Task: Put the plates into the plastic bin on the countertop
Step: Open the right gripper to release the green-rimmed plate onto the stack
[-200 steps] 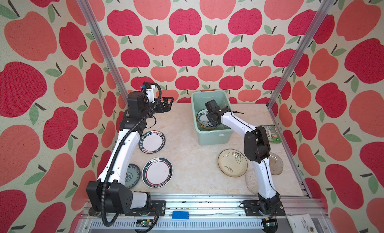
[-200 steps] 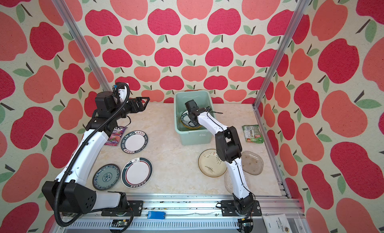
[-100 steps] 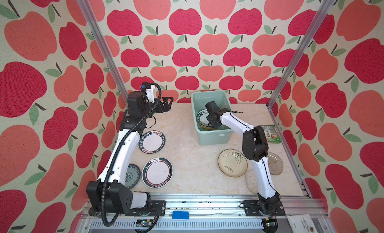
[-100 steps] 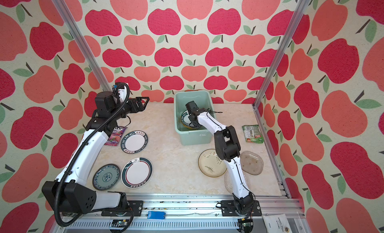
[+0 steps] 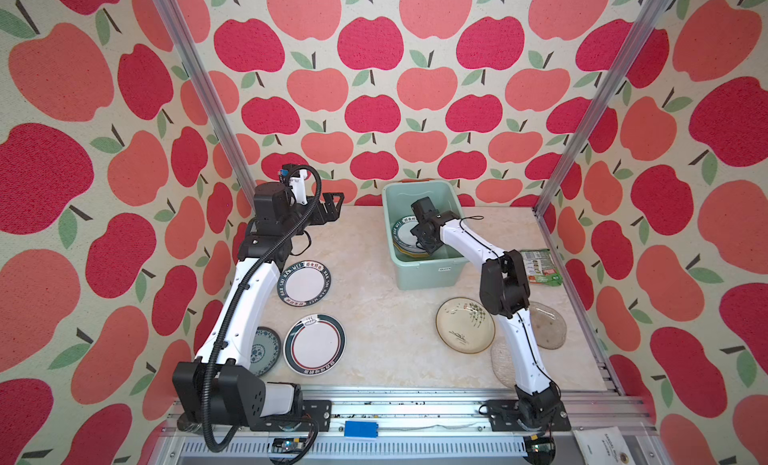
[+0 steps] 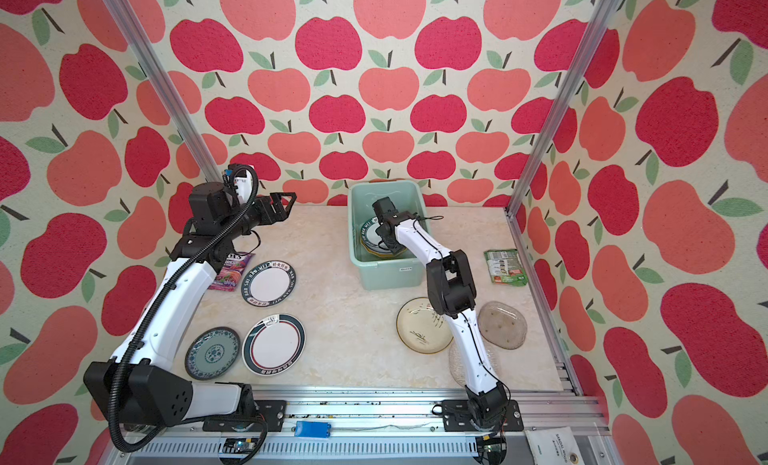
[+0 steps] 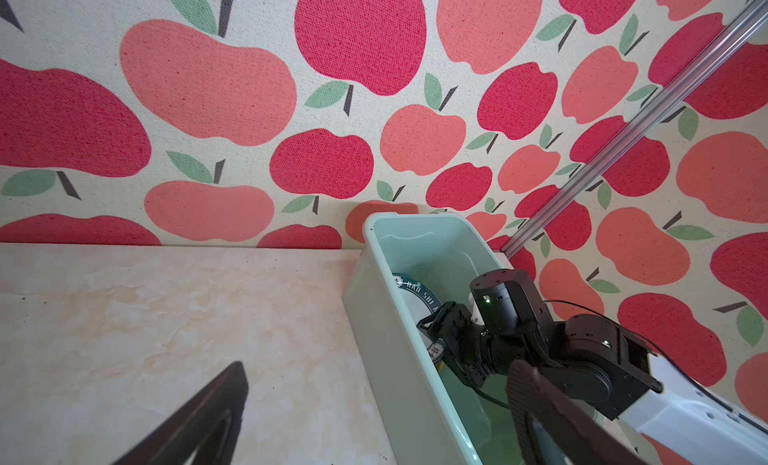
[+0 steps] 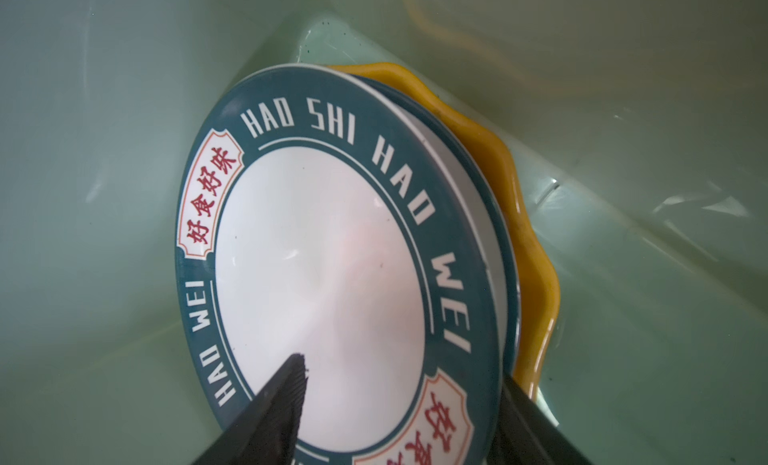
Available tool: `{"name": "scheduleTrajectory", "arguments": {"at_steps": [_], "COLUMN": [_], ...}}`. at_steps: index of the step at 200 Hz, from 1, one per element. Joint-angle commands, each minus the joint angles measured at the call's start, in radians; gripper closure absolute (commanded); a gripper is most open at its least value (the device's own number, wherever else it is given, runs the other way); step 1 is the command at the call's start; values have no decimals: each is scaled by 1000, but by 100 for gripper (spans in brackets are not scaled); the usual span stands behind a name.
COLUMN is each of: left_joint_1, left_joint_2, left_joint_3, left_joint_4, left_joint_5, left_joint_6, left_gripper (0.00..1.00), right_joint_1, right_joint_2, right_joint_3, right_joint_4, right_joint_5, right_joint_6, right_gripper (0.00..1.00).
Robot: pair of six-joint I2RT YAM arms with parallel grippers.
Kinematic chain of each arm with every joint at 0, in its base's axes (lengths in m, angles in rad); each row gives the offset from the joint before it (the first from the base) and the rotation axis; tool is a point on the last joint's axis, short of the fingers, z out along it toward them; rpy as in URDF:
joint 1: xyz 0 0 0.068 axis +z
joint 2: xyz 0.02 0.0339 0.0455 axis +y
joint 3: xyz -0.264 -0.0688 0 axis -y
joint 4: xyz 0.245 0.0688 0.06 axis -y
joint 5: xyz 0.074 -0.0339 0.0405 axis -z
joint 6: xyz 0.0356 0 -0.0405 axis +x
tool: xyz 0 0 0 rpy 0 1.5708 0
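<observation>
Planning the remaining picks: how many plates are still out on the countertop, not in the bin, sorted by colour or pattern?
White plates with dark rims: 2
Blue-patterned plate: 1
Cream plate with green plant: 1
Clear glass plates: 2
Total: 6

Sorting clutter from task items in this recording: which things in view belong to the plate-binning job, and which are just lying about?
Job: plastic bin, lettered plate and yellow plate inside it; on the countertop, second lettered plate, banded plate, blue-patterned plate, cream plate, glass plate, second glass plate.
Lying about: purple snack packet, green snack packet.
</observation>
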Motion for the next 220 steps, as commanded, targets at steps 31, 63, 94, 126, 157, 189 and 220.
{"name": "scheduleTrajectory", "arguments": {"at_steps": [31, 63, 94, 126, 157, 189, 220], "left_joint_1": [18, 19, 23, 24, 25, 25, 31], "left_joint_2": [-29, -26, -22, -19, -25, -35, -25], "left_joint_3": [-14, -20, -16, -13, -11, 13, 84], "left_joint_4": [24, 29, 37, 40, 22, -118, -394], "left_joint_5": [-36, -37, -41, -47, -65, -176, -360], "left_joint_6": [2, 2, 5, 17, 24, 21, -23], "left_gripper": [1, 1, 1, 1, 1, 1, 1], "right_joint_1": [-23, -23, -26, -21, -12, 5, 32], "right_joint_2": [95, 106, 103, 99, 60, -7, -108], "right_joint_3": [210, 247, 270, 325, 332, 336, 269], "right_joint_4": [-243, -311, -339, -378, -366, -272, -89], "right_joint_5": [-48, -49, -30, 8, 50, 106, 125], "right_joint_6": [-80, -99, -122, -166, -203, -338, -616], "right_gripper": [29, 26, 25, 24, 25, 26, 27]}}
